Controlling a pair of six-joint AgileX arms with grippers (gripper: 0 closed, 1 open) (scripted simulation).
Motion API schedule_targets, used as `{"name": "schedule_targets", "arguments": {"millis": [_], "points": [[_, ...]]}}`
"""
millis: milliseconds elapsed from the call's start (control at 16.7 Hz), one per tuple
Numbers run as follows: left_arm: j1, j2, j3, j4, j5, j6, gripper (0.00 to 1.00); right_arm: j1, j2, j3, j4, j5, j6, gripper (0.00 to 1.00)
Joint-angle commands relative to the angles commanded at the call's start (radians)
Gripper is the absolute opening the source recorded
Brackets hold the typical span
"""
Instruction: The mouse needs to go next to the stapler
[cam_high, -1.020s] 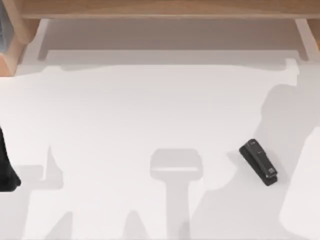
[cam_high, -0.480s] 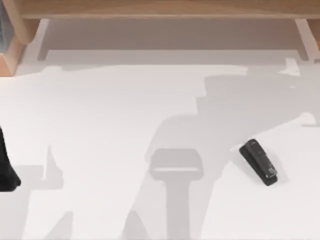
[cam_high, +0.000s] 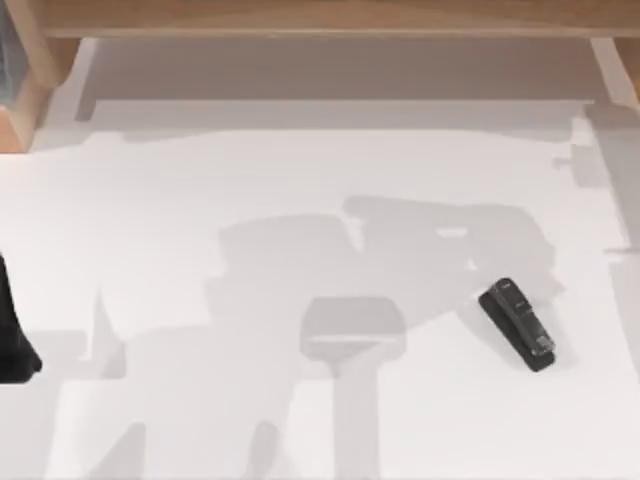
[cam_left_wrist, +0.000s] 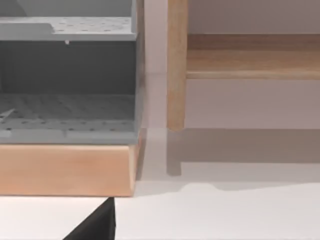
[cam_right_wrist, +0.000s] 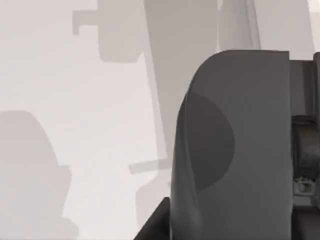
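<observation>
Black stapler (cam_high: 517, 324) with silvery tip, white table (cam_high: 200, 200), pale wooden shelf (cam_high: 300, 15), grey perforated rack (cam_left_wrist: 67, 75).

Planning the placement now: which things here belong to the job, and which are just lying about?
Job: stapler, on the table, right side; grey rounded body by the right wrist camera, possibly the mouse.
Not the job: wooden shelf; grey perforated rack; left arm, parked at the left edge.

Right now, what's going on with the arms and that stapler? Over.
Left arm parked at table's left edge. Right wrist view: large grey rounded object close up, seemingly carried. Stapler lies on table's right side, nothing around it.
</observation>
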Motion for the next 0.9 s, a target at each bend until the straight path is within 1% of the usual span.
{"name": "schedule_targets", "arguments": {"millis": [240,540,720,900], "points": [[0.000,0.000,0.000,0.000,0.000,0.000,1.00,0.093,-0.073,-0.220,0.079,0.007,0.019,0.00],[0.000,0.000,0.000,0.000,0.000,0.000,1.00,0.166,-0.069,-0.466,0.201,0.002,0.025,0.00],[0.000,0.000,0.000,0.000,0.000,0.000,1.00,0.189,-0.053,-0.561,0.259,-0.005,0.024,0.00],[0.000,0.000,0.000,0.000,0.000,0.000,1.00,0.197,-0.045,-0.595,0.285,-0.010,0.023,0.00]]}}
